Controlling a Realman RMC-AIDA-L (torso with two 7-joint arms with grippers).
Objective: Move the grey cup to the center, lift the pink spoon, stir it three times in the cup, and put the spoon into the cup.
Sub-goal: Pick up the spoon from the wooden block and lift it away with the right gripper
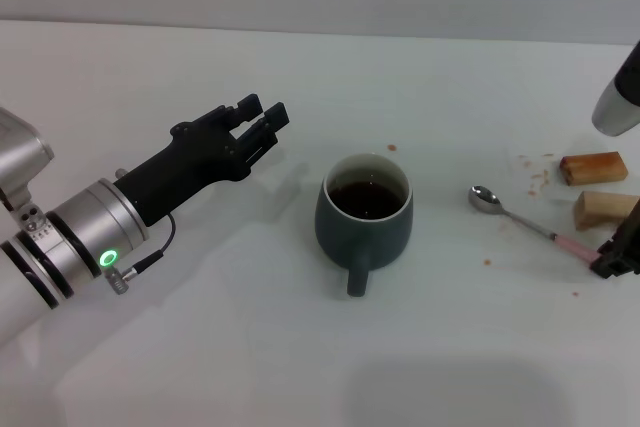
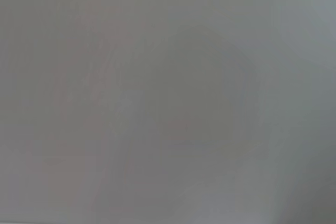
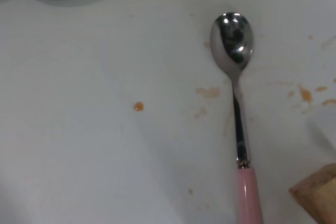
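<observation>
— Grey cup (image 1: 367,215), what does it look like?
— Rounded, dark blue-grey outside, white inside, with dark brown liquid in it. Its loop handle points toward the robot. It stands upright near the middle of the white table (image 1: 250,347).
— And the pink spoon (image 1: 528,222)?
— It lies flat on the table to the cup's right, well apart from it: shiny metal bowl (image 3: 232,39) facing up and nearer the cup, slim metal neck, pale pink handle (image 3: 248,195). Small brown spatters (image 3: 210,93) dot the table around it.
— The right gripper (image 1: 620,252)?
— At the handle's tip, beside two tan wooden blocks (image 1: 598,187). Whether it is clamped, I cannot tell.
— The left gripper (image 1: 262,125)?
— Left of the cup, apart from it, fingers spread, holding nothing.
</observation>
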